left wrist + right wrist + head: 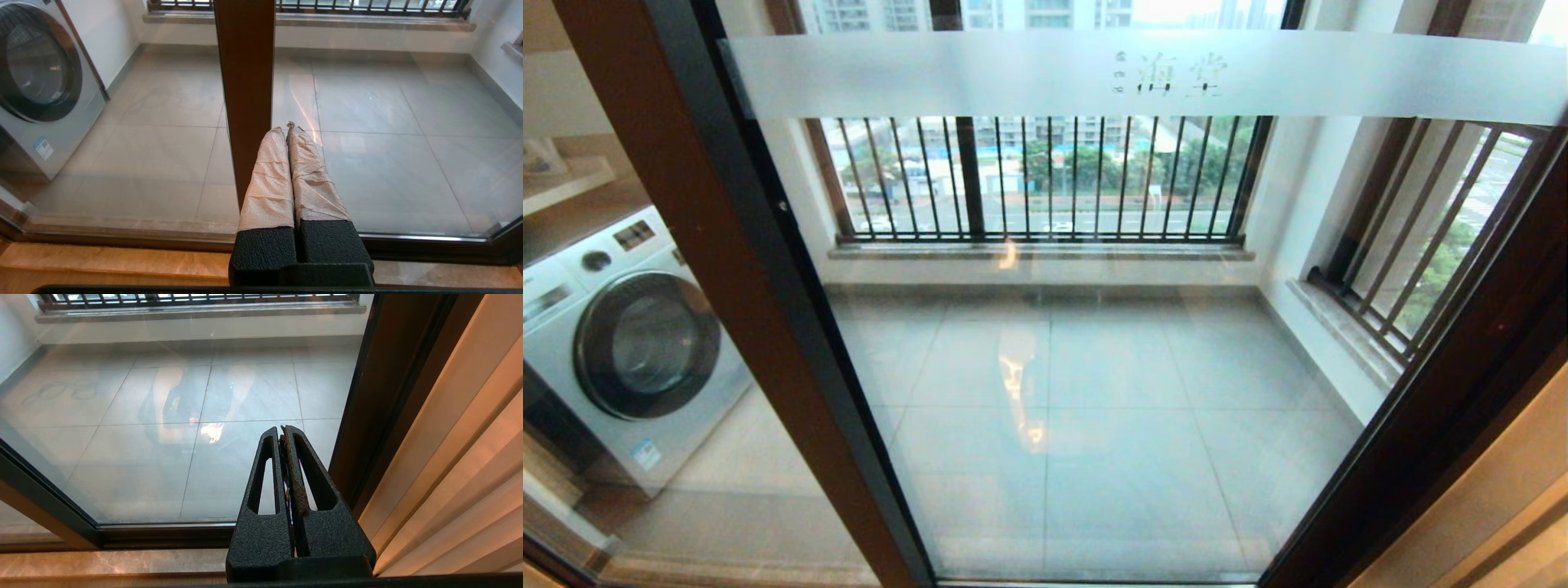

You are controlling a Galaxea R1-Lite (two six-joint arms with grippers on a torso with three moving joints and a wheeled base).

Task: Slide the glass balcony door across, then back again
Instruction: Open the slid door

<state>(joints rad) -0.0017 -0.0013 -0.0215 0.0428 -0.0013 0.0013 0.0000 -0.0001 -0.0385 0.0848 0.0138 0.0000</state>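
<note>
The glass balcony door (1094, 367) fills the head view, a clear pane with a frosted band (1054, 77) of Chinese characters across its top. Its brown stile (727, 269) runs down the left side. Neither gripper shows in the head view. In the left wrist view my left gripper (286, 127) is shut and holds nothing. Its tape-wrapped fingers (269, 175) point at the brown stile (245, 61), low near the floor track; whether they touch it I cannot tell. My right gripper (282, 428) is shut and empty in front of the glass (184, 416), beside the dark right-hand frame (384, 375).
A white washing machine (629, 343) stands behind the left panel on the balcony. Black railings (1045, 180) line the far window. A stone threshold (102, 261) runs under the door track. A beige pleated curtain hangs right of the frame.
</note>
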